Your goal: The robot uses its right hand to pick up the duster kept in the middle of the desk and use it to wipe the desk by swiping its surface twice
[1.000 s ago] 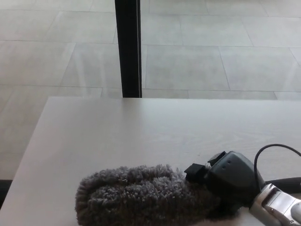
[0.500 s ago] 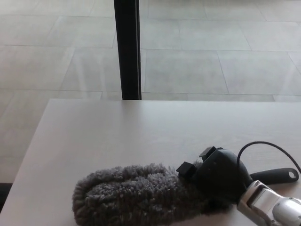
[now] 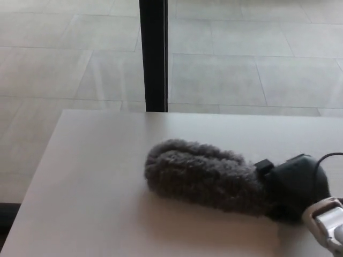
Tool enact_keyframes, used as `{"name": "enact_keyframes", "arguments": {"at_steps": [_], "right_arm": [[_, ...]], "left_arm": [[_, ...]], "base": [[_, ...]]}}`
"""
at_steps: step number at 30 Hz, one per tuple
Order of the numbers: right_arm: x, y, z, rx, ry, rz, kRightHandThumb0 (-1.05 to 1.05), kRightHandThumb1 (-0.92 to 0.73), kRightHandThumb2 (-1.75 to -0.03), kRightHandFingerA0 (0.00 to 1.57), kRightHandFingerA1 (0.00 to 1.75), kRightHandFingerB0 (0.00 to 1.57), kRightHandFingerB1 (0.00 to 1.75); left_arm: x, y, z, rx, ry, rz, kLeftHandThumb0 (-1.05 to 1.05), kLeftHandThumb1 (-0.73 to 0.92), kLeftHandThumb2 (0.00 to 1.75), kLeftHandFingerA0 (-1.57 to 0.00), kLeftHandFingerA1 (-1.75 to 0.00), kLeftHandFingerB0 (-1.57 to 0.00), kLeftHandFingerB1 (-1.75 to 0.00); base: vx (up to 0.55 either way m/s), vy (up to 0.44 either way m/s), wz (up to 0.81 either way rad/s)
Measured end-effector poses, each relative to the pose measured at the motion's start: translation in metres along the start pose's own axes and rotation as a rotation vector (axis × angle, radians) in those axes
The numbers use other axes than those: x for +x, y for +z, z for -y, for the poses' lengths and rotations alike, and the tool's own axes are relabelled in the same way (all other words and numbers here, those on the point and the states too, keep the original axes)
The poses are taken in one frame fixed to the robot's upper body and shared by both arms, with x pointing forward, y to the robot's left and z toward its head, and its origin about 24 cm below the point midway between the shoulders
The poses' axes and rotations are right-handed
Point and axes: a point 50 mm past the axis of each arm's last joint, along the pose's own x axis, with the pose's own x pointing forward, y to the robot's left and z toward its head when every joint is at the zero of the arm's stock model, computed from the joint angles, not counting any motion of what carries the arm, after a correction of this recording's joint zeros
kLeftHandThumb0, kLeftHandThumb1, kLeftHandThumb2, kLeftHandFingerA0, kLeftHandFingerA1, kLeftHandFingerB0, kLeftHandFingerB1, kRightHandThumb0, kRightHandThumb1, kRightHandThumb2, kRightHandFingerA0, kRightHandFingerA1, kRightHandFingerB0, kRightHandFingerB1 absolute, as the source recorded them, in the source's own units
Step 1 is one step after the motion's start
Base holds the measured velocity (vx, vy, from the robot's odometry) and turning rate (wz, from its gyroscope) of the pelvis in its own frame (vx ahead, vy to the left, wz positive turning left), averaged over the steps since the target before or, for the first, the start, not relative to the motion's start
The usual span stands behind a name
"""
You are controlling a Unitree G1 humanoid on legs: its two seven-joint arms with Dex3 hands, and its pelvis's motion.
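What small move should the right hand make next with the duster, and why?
Probably sweep the duster across the desk. The right hand is closed at its handle end, the fluffy head lies flat on the surface, and bare desk lies around it.
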Motion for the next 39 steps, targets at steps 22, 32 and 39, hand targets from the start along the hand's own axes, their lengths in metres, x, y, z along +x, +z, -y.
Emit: {"name": "enact_keyframes", "arguments": {"at_steps": [22, 32, 39], "right_arm": [[-0.073, -0.129, -0.036, 0.236, 0.249, -0.734, -0.40, -0.75, -0.66, 0.70, 1.59, 0.60, 0.77], [-0.077, -0.133, -0.037, 0.216, 0.296, -0.746, -0.34, -0.82, -0.63, 0.69, 1.68, 0.61, 1.16], [-0.053, -0.106, -0.029, 0.125, 0.280, -0.575, -0.35, -0.82, -0.63, 0.70, 1.71, 0.62, 1.20]], "left_arm": [[-0.002, -0.007, -0.004, 0.004, 0.011, -0.020, -0.51, 0.87, 0.66, -0.44, -0.62, -0.41, -0.48], [-0.002, -0.009, -0.005, -0.001, 0.016, -0.022, -0.51, 0.90, 0.67, -0.44, -0.61, -0.40, -0.48], [-0.002, -0.007, -0.006, 0.004, 0.016, -0.017, -0.53, 0.90, 0.67, -0.41, -0.62, -0.43, -0.48]], "base": [[0.00, 0.000, 0.00], [0.00, 0.000, 0.00], [0.00, 0.000, 0.00]]}}
